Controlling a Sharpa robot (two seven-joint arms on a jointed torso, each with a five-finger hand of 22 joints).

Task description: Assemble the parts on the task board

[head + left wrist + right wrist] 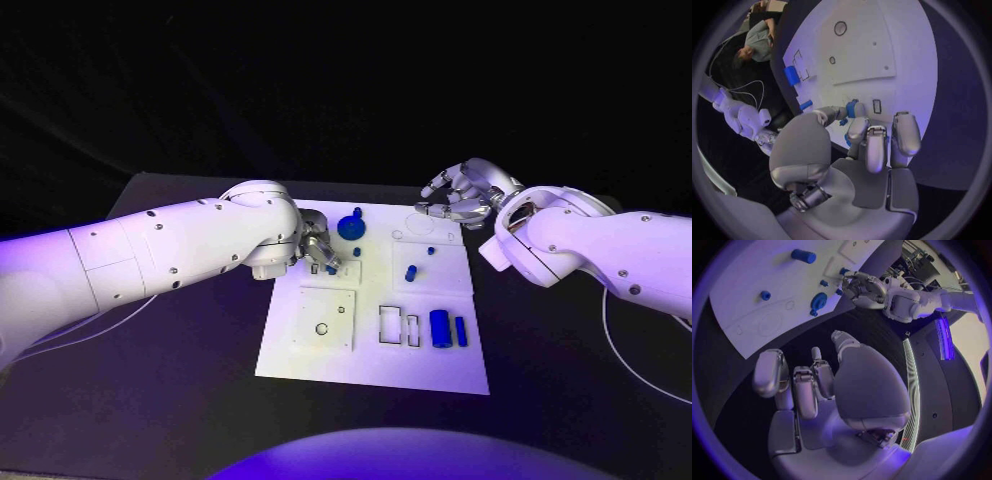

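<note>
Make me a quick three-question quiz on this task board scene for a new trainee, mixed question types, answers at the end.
1. True or false: the right hand is holding a blue part.
2. Which hand has its fingers at a small blue part near the task board edge? A) left hand B) right hand C) both
3. Fill in: the two blue cylinders lying side by side sit on the board's ____ end, nearer the robot or farther?

Key
1. False; it hovers off the board's far corner with nothing in it.
2. A
3. Nearer.
</note>
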